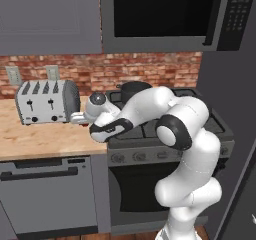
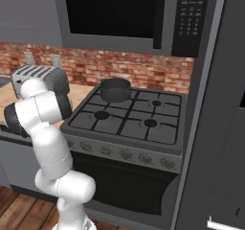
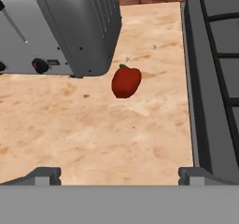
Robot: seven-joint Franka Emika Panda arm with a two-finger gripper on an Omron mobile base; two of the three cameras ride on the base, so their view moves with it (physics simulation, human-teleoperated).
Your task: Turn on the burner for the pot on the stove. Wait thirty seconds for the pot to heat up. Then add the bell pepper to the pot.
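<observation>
In the left base view our own arm covers most of the stove (image 1: 220,129): we see the pot (image 1: 134,90) only as a dark top rising behind the elbow, and the pepper is hidden behind the wrist. In the right base view the arm blocks the counter beside the stove, and the toaster (image 2: 45,78) shows only in part above the shoulder; there the pot (image 2: 115,89) sits plainly on the rear left burner (image 2: 115,98) of the stove (image 2: 129,123), with the front knobs too small to read. From the hand view we look down on the wooden counter (image 3: 70,134), where the red bell pepper (image 3: 126,82) lies just beside the toaster's corner (image 3: 70,27), between the toaster and the raised edge of the stove (image 3: 196,101), touching neither as far as we can tell. The toaster is cut off at the top and left of that view, the stove at the right. The gripper (image 3: 119,176) hangs above the bare counter with its jaws spread wide and nothing between them, its tips well apart from the pepper. Bare counter lies between the tips and the pepper, with a narrower strip between the pepper and the stove's edge.
</observation>
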